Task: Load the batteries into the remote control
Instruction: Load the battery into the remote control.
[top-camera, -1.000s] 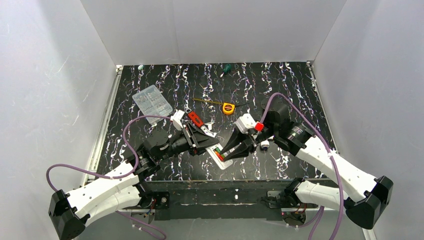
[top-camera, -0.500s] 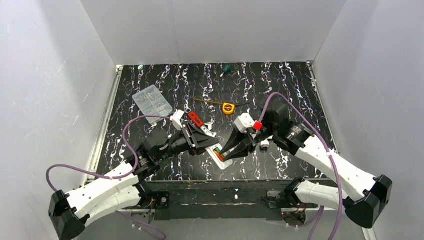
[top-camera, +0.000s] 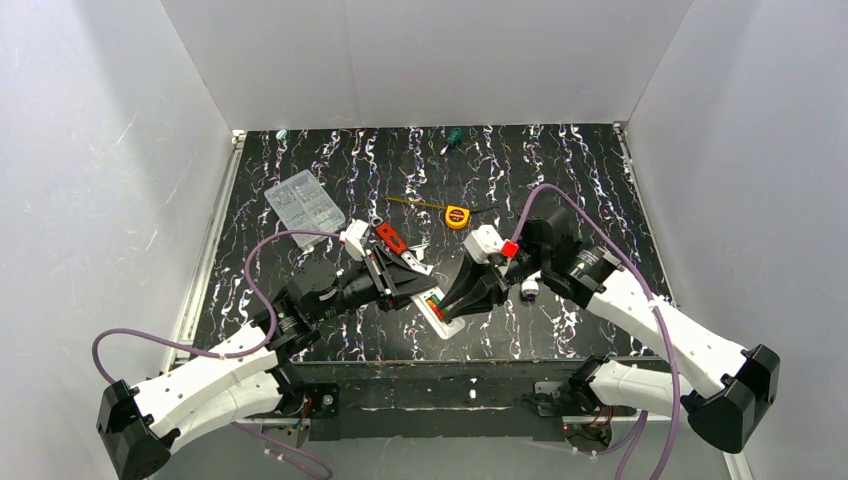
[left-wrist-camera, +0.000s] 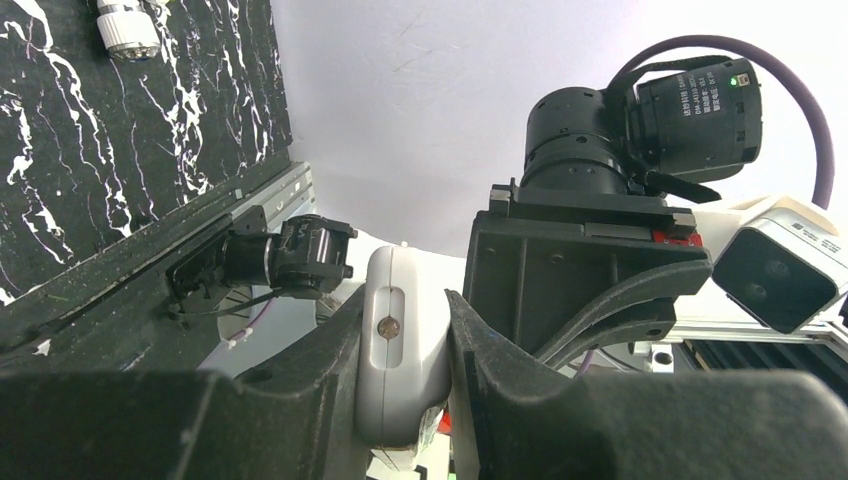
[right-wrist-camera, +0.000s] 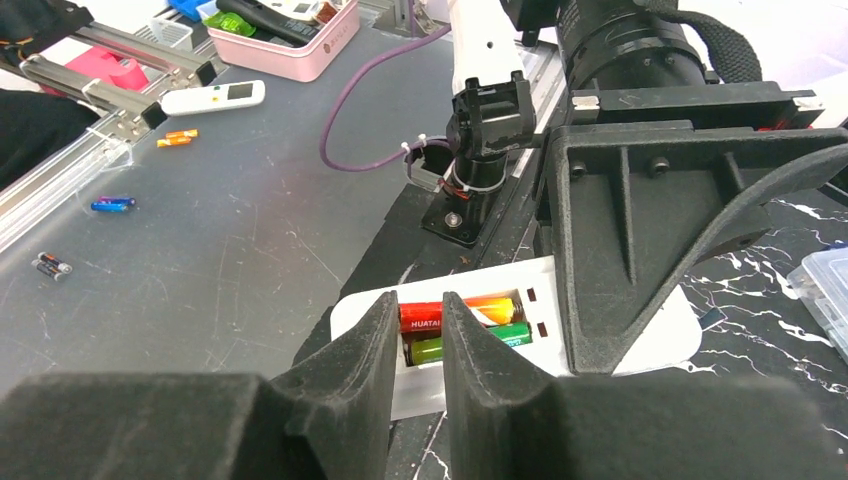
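While the left gripper (left-wrist-camera: 405, 312) clamps the remote control (left-wrist-camera: 398, 385) steady, the right gripper (right-wrist-camera: 414, 310), jaws narrowly parted over the batteries (right-wrist-camera: 482, 305) in its bay, should press them down evenly.

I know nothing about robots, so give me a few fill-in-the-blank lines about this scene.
The left gripper clamps the white ___. The batteries inside it are red-orange and ___. Farther back on the table lies a yellow ___.
Missing: remote control; green; tape measure.
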